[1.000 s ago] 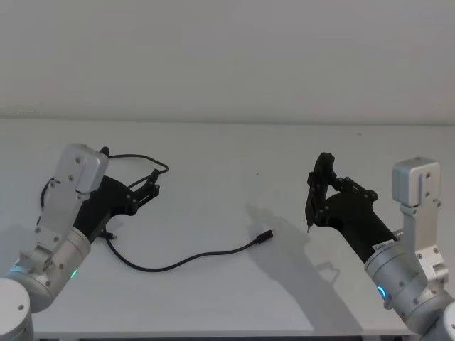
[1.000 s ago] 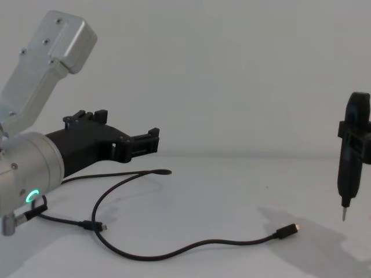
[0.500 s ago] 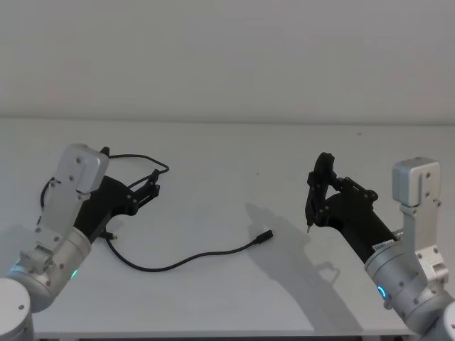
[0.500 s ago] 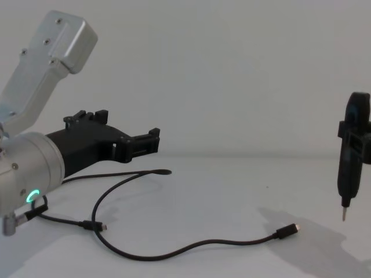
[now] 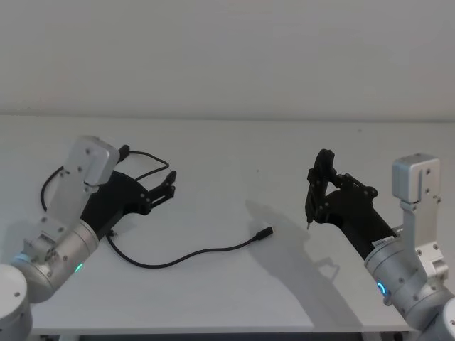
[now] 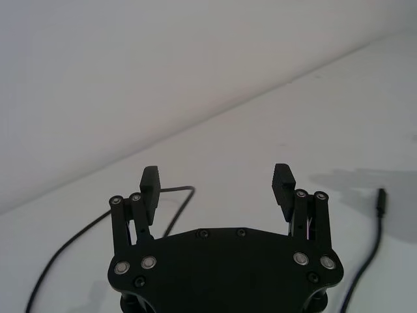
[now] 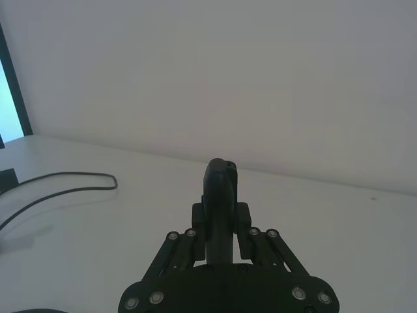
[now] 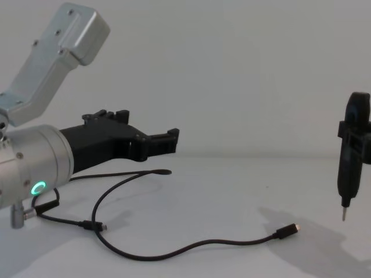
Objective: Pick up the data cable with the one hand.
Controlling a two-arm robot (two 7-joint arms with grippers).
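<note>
Fingers spread, left gripper hovers above data cable

Lab: plain white table, blank wall

A white table spread beneath a plain pale wall. Over its right part a slim dark tool stood upright, its thin pin-like tip pointing down above a soft shadow. In the right wrist view, a bluish panel showed beside the wall.
</note>
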